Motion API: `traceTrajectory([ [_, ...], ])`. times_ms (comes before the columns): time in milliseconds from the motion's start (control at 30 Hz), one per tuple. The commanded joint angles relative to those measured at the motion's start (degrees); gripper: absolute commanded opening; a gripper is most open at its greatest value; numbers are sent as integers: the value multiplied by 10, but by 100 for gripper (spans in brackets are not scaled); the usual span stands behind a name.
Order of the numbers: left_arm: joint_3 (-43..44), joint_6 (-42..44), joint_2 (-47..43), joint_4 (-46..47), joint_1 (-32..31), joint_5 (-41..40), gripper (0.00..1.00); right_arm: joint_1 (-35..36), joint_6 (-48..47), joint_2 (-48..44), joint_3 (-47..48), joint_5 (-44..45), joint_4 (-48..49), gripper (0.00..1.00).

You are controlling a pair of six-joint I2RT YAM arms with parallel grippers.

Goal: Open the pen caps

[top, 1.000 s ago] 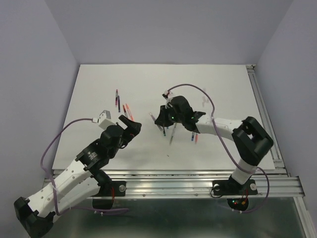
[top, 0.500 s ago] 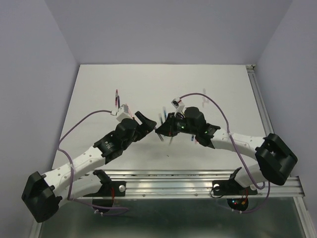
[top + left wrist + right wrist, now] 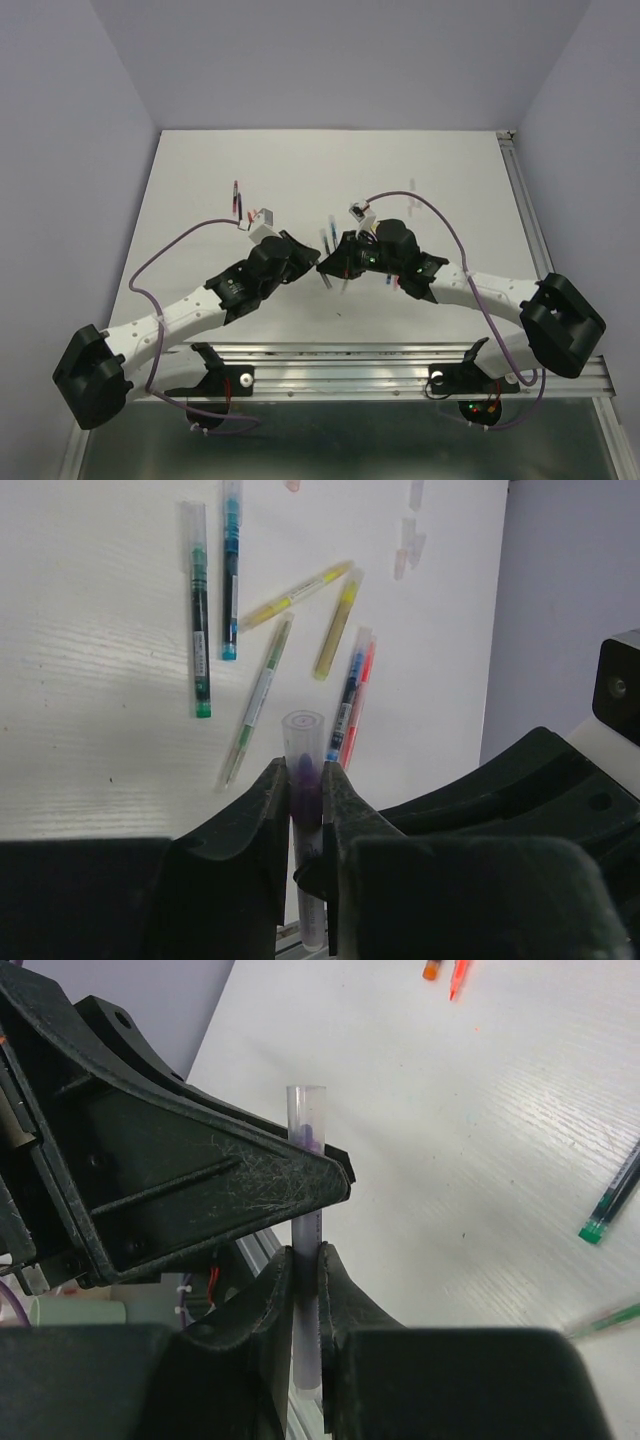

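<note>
A purple pen is held above the table between both grippers. My left gripper (image 3: 304, 780) is shut on its pale translucent pen cap (image 3: 303, 730), with the purple tip showing inside. My right gripper (image 3: 305, 1260) is shut on the pen's pale body (image 3: 306, 1235); the capped end (image 3: 307, 1110) sticks up past the left gripper's black finger (image 3: 200, 1180). In the top view the left gripper (image 3: 306, 262) and the right gripper (image 3: 334, 262) meet nose to nose over the table's middle.
Several pens lie on the white table (image 3: 90, 700): a green one (image 3: 200, 630), a teal one (image 3: 230, 570), two yellow ones (image 3: 295, 592), blue and red ones (image 3: 352, 695). Loose caps (image 3: 408, 545) lie farther off. Another green pen (image 3: 612, 1200) lies to the right, and two pens (image 3: 237, 200) at the top.
The left arm swung in towards the right gripper and its open jaws closed on the pen's capped end. The right gripper shifted slightly, keeping its grip on the pen.
</note>
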Motion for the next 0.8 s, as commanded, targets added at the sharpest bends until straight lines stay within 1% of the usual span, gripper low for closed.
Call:
traceTrajectory([
  [0,25,-8,13,18,-7,-27,0,6,-3,-23,-13,-33,23,10],
  [67,27,-16,15,18,-12,-36,0,7,-8,-22,-6,-27,7,21],
  [100,29,-18,15,17,-14,-42,0,8,-13,-19,-1,-26,-2,28],
  [133,30,-25,14,17,-18,-45,0,8,-15,-16,3,-25,-10,32],
  [200,31,-34,14,15,-20,-58,0,9,-18,-8,8,-22,-17,35],
  [367,36,-49,14,14,-21,-70,0,13,-20,1,8,-15,-25,36],
  [400,38,-50,14,14,-21,-71,0,14,-22,2,7,-15,-27,32],
  [500,46,-48,20,12,-21,-83,0,20,-20,-7,-9,-12,-16,3],
  [533,50,-48,27,10,-21,-94,0,26,-13,-13,-26,-9,-11,1],
  [633,70,-31,42,10,-11,-133,0,43,0,-42,-57,3,2,1],
  [667,80,-21,57,10,-3,-141,0,61,16,-52,-84,6,5,1],
  [700,98,-11,68,13,21,-146,0,72,24,-63,-102,10,18,1],
  [733,110,17,81,17,37,-144,0,85,33,-91,-117,17,19,1],
  [767,136,31,112,21,51,-142,0,116,46,-106,-130,30,19,1],
])
